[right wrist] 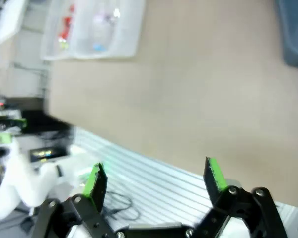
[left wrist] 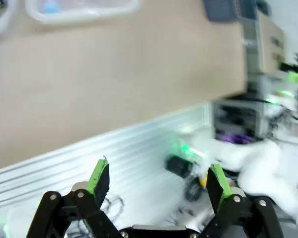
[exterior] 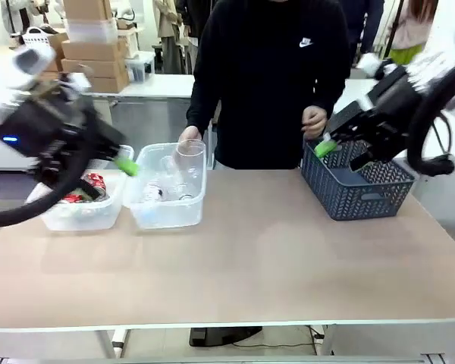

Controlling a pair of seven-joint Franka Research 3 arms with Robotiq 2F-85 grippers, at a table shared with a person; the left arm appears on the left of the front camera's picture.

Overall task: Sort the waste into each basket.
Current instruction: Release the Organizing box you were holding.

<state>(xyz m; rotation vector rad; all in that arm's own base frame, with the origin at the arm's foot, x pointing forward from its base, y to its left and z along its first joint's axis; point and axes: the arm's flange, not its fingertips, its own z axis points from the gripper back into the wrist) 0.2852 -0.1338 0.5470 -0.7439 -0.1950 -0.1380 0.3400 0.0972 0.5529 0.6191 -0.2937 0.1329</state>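
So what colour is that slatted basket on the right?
Dark blue-grey basket, best seen in the front view.

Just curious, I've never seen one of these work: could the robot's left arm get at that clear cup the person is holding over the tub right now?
Probably yes. The left gripper is open, empty and beside the clear tub, but the person's hand grips the clear cup, so it could get in the way.

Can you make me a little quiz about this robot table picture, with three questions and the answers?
1. True or false: both grippers are holding rubbish.
2. What is the person's hand putting into the middle clear tub: A) a clear cup, B) a red can, C) a spoon?
3. What colour is the slatted basket on the table?

Key
1. False: the left gripper and right gripper are open and empty.
2. A, the clear cup.
3. Dark blue.
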